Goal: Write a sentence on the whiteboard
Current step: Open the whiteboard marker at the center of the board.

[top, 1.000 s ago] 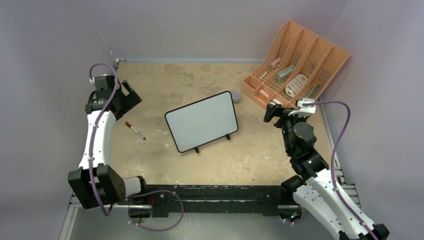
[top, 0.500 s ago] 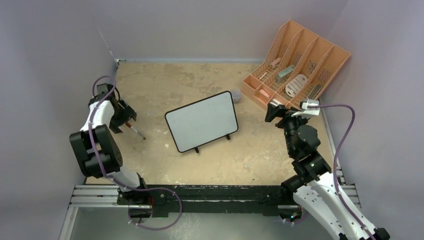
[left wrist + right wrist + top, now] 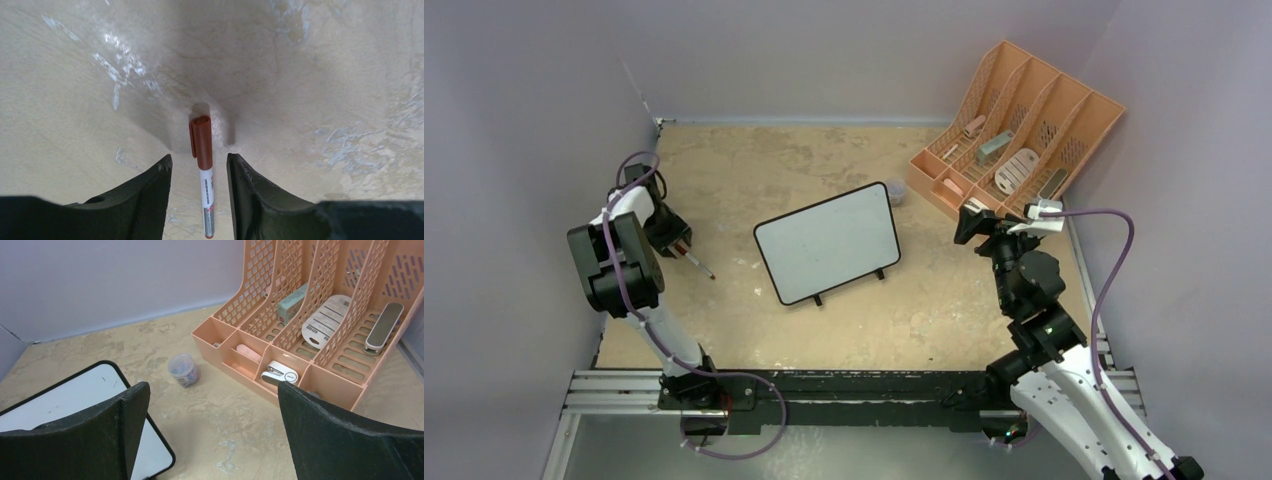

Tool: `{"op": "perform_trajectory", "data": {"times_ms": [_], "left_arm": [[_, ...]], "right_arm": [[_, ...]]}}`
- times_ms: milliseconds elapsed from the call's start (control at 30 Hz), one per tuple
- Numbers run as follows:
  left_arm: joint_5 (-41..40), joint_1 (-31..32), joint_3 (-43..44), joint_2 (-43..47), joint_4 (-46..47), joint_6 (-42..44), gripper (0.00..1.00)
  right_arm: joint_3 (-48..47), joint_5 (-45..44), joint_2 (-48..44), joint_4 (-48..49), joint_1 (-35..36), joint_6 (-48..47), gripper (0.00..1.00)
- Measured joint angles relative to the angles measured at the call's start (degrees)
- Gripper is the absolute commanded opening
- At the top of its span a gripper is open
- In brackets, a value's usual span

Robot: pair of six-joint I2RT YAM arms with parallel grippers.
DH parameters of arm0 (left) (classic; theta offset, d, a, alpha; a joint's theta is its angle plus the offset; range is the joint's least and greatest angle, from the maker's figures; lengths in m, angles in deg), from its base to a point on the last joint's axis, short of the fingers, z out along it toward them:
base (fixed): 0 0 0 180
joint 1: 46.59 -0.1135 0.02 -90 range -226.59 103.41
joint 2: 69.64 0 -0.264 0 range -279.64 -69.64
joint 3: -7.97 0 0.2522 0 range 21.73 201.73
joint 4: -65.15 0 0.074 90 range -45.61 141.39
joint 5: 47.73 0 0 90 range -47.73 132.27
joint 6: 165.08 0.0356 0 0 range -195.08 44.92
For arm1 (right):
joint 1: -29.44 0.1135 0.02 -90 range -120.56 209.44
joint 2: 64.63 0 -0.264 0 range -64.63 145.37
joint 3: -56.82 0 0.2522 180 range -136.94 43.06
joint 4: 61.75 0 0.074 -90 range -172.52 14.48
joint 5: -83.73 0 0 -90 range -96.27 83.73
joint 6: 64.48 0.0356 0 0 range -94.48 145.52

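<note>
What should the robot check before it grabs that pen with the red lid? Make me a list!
1. The marker lies between the fingers of the left gripper: ok.
2. Those fingers are squeezing the marker: not ok, a gap shows on each side.
3. The red cap is off, ready for writing: not ok, it is on.
4. The whiteboard is blank, with nothing lying on it: ok.
5. The right gripper is open and apart from the whiteboard: ok.
</note>
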Motion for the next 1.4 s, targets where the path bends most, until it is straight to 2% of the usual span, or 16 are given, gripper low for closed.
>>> {"op": "perform_trajectory", "data": {"times_ms": [333,533,700,1033,1200,1400], "left_arm": [[0.0,-1.49,0.79,-2.29,1.33,0.22,0.28],[-0.11,-1.51,0.66,-2.34,1.68,0.5,0.08],[0.61,-1.77,-0.83,-0.87,2.75,0.48,0.0],[7.72,-5.09,-3.45,11.58,1.64,-1.6,0.0],[12.41,-5.57,-3.45,19.37,1.57,-3.63,0.0],[19.58,-5.62,-2.64,24.0,-0.33,-8.94,0.0]], "right_arm": [[0.0,0.02,0.02,-0.02,0.0,-0.02,0.99],[0.0,0.04,-0.02,-0.02,0.0,-0.02,0.99],[0.0,0.5,-0.09,0.07,0.0,-0.94,0.99],[-0.44,6.62,-0.15,0.07,0.0,-3.19,0.99],[-2.6,12.55,0.59,0.07,0.0,-5.44,0.99],[-6.16,20.76,3.91,1.66,0.0,-6.69,0.99]]}}
